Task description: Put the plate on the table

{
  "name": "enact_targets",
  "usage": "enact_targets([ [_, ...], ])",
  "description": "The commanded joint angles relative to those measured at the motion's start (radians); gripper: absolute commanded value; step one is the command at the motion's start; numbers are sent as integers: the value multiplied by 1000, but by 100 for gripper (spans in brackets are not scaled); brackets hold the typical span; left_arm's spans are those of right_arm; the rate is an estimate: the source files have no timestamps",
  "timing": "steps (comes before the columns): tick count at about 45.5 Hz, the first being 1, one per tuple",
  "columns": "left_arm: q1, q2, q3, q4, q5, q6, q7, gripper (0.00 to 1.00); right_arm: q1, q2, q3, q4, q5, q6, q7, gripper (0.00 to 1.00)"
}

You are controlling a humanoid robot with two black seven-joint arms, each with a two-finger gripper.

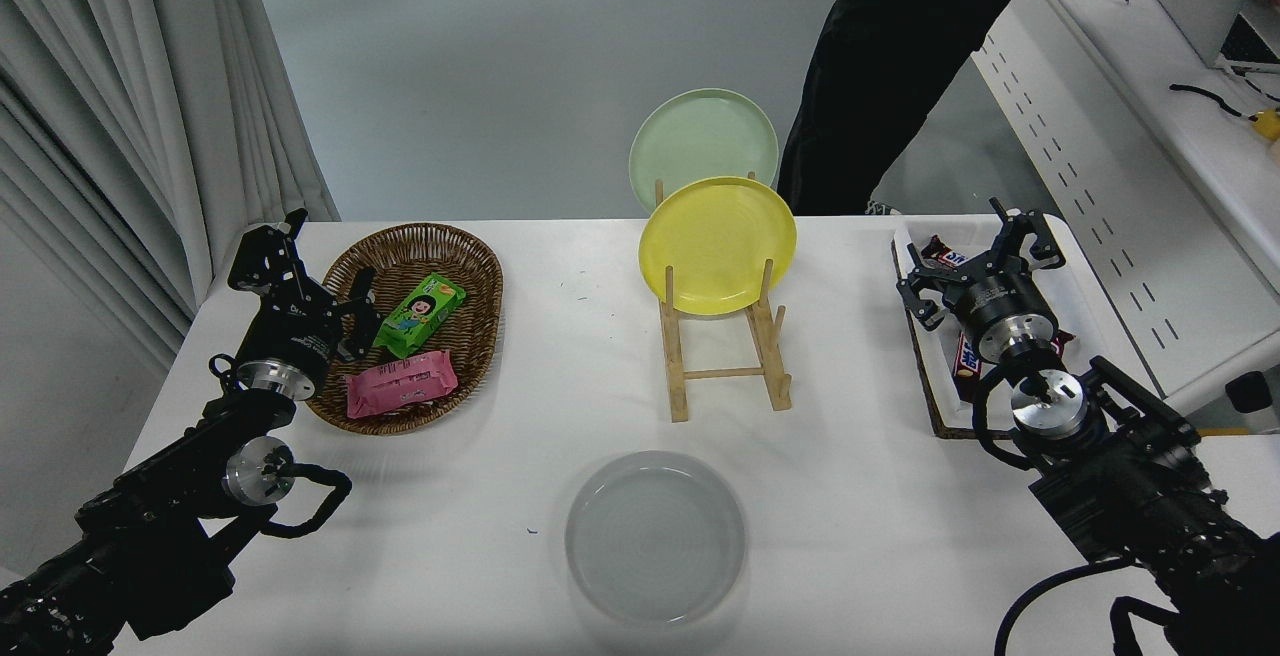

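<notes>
Grey and round, the plate point(655, 538) is lying flat on the white bench point(880, 516), near its front edge, with nothing touching it. Behind it, a yellow plate point(717, 244) and a pale green plate point(703, 139) are standing in a wooden rack point(725, 361). The right tool point(978, 262) is hanging spread wide and empty over the white tray point(935, 386) of chocolate bars. The left tool point(312, 281) is sitting by the wicker basket point(420, 246); I cannot tell its grip.
</notes>
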Motion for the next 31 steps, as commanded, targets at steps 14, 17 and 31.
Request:
enact_targets([
  [14,0,-1,0,0,-1,0,0,100,14,4,-24,5,-3,8,12,99],
  [17,0,0,0,0,1,0,0,100,20,1,-26,5,-5,11,11,99],
  [31,0,0,0,0,1,0,0,100,22,0,-49,7,-5,10,11,99],
])
